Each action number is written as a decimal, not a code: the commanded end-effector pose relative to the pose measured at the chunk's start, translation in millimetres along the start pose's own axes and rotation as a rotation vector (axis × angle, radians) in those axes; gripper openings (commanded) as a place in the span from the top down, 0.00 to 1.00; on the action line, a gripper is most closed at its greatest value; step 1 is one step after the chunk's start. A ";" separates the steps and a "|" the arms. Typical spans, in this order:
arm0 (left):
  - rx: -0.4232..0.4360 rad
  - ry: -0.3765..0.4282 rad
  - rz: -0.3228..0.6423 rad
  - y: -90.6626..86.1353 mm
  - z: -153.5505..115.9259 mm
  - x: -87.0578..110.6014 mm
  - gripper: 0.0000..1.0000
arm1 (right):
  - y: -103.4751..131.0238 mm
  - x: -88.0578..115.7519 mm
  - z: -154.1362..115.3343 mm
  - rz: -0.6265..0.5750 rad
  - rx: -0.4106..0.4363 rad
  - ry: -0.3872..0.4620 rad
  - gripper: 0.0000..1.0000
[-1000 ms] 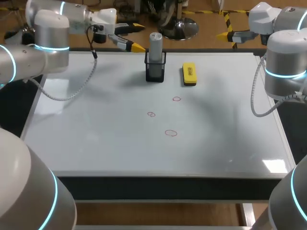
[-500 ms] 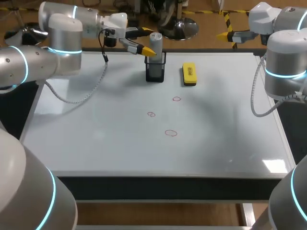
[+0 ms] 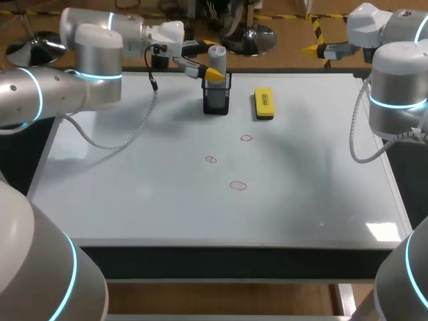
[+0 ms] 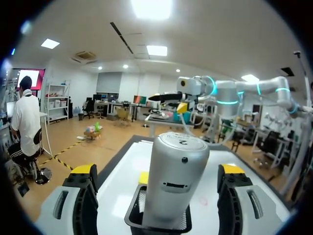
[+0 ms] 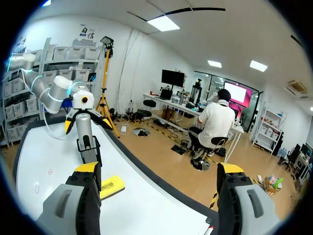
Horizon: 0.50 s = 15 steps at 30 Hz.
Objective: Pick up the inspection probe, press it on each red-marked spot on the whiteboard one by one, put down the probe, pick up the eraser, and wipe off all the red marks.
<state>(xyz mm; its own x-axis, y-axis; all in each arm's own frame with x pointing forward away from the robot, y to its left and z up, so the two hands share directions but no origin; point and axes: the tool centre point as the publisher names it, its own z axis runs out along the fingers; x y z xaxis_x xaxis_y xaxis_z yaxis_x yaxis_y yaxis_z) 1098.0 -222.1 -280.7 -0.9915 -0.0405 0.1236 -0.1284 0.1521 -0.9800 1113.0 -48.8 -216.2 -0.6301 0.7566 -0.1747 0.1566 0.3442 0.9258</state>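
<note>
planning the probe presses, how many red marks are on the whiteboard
3 red marks on the whiteboard: one nearest the eraser, one nearer the middle, one closest to the near edge. None looks hidden.

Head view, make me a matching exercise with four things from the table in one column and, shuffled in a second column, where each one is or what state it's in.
Things:
1. inspection probe
2. eraser
3. red marks
4. left gripper

Places or states:
A. lying flat on the whiteboard, beside the black holder
B. standing upright in the black holder
C. open, one finger on each side of the inspection probe, not touching it
D. drawn near the middle of the whiteboard

Pairs: 1-B, 2-A, 3-D, 4-C
</note>
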 end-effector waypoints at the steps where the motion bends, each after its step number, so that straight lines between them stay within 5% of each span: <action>1: 0.001 -0.009 0.000 0.6 4.4 4.2 0.00 | -0.7 -0.7 0.1 0.000 -0.002 0.002 0.00; 9: -0.004 -0.006 -0.002 1.2 5.8 4.3 0.00 | -0.7 -0.7 0.1 0.000 -0.002 0.002 0.00; 12: -0.005 -0.006 -0.002 1.7 4.9 3.8 0.50 | -0.7 -0.7 0.1 0.000 -0.002 0.002 0.00; 13: -0.006 -0.006 -0.002 2.0 4.5 3.5 0.56 | -0.7 -0.7 0.1 0.000 -0.002 0.002 0.00; 15: -0.010 0.001 0.003 2.5 3.3 3.6 0.98 | -0.7 -0.7 0.1 0.000 -0.002 0.002 0.00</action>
<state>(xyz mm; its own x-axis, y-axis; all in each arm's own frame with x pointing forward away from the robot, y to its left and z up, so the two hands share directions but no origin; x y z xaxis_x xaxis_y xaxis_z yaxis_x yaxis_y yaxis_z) 1094.4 -227.2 -283.9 -0.9915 -0.0453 0.1218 -0.1275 0.1598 -0.9789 1113.0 -48.8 -216.2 -0.6301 0.7566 -0.1747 0.1566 0.3441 0.9258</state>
